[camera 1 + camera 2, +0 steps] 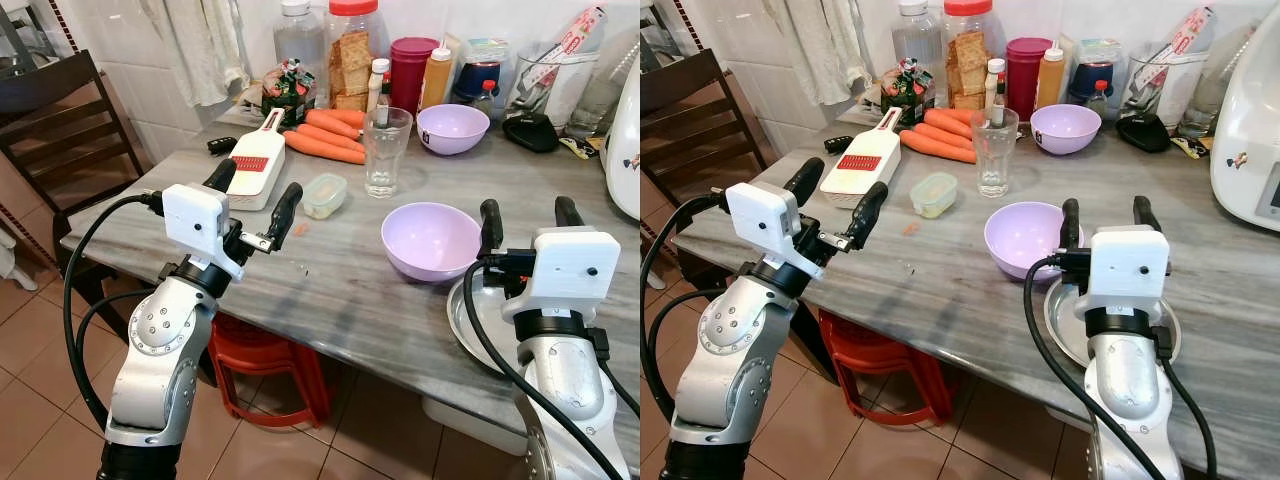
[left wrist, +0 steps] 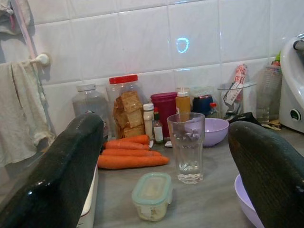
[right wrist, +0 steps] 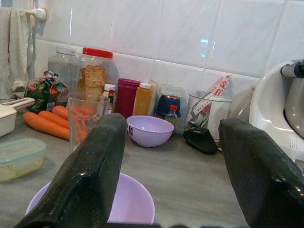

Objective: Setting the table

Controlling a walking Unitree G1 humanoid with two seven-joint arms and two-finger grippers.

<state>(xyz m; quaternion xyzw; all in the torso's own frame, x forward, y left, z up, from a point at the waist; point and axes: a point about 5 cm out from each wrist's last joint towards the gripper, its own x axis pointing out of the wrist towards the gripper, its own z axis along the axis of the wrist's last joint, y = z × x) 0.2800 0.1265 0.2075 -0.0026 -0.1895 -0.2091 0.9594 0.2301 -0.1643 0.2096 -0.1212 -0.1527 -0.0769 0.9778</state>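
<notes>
The right gripper point(image 1: 1105, 215) hovers at the near edge of the table point(image 1: 330, 290), its two black fingers spread wide and holding nothing. Directly under it lies a metal plate point(image 1: 1065, 320), and just beyond its left finger sits a lilac bowl point(image 1: 430, 240) – touching or nearly touching the plate's far-left rim, I cannot tell which. The left gripper point(image 1: 255, 195) hangs over the table's left part, also wide apart and empty. Its fingers point toward a white grater with a red insert point(image 1: 262, 160), which lies just past its left finger, and a small lidded box point(image 1: 324, 195) sits just right of its right finger. A clear drinking glass point(image 1: 386, 150) stands upright farther back, between the two arms. Four carrots point(image 1: 325, 135) lie side by side left of the glass, and a second lilac bowl point(image 1: 453, 128) stands to its right, near the wall. Jars and bottles point(image 1: 350, 55) line the tiled wall behind. A dark wooden chair point(image 1: 60, 130) stands left of the table, and a red stool point(image 1: 260, 375) is tucked underneath – near the left arm.
</notes>
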